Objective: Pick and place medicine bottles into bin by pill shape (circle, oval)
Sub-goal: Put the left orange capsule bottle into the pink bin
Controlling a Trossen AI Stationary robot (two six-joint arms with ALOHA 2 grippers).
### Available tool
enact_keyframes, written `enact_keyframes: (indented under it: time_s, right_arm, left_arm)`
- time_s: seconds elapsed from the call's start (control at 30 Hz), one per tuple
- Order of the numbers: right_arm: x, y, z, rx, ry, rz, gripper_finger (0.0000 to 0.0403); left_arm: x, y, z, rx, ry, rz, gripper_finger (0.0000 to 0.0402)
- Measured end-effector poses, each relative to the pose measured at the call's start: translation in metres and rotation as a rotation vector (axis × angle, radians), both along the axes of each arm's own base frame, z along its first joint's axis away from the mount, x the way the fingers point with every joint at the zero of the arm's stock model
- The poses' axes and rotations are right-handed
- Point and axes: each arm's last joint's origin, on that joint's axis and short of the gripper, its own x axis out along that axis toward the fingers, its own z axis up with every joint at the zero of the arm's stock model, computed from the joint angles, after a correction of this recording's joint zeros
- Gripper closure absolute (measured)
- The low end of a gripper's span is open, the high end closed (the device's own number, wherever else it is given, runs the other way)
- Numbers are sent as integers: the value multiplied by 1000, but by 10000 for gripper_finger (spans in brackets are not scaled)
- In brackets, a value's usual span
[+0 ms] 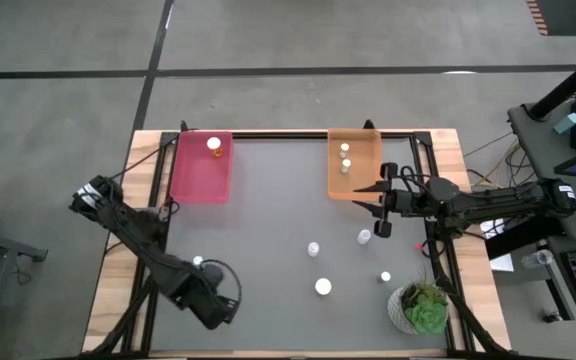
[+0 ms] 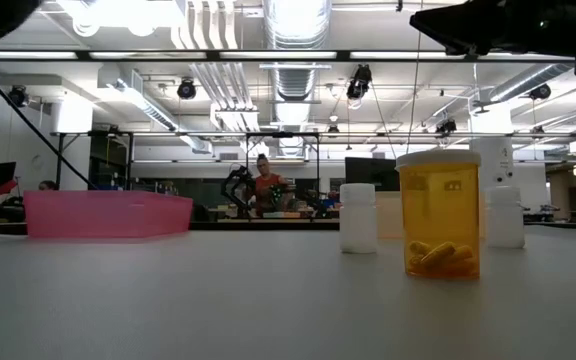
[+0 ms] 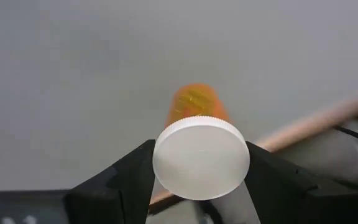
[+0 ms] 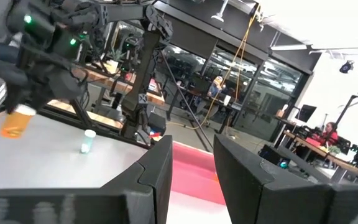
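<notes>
Medicine bottle [image 3: 199,146], amber with a white cap, hangs above the desk [image 1: 268,260] near its left front; my left gripper [image 3: 201,186] clamps its cap. Light, rigid, slick plastic: cap sides suit best. My right gripper [image 1: 381,210], empty and narrowly parted, waits beside the orange bin [image 1: 368,165].

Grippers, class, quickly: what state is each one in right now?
Left gripper: closed around an orange bottle's white cap, carrying it in the air.
Right gripper: fingers apart, holding nothing.
</notes>
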Motion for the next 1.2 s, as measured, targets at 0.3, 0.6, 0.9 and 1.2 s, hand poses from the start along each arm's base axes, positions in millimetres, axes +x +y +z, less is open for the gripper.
enact_keyframes:
  time_s: [0.3,0.6,0.9,1.2]
  right_arm:
    - [0,0,-2,33,24,5,294]
    - [1,0,-5,38,49,5,294]
    - [1,0,-5,31,47,3,294]
    - [1,0,-5,25,47,2,294]
  left_arm:
    - [72,50,44,110,-495,-238,196]
    - [76,141,79,348,-351,-412,196]
    - [48,232,95,491,-194,-433,196]
    - [19,303,97,535,-88,-370,196]
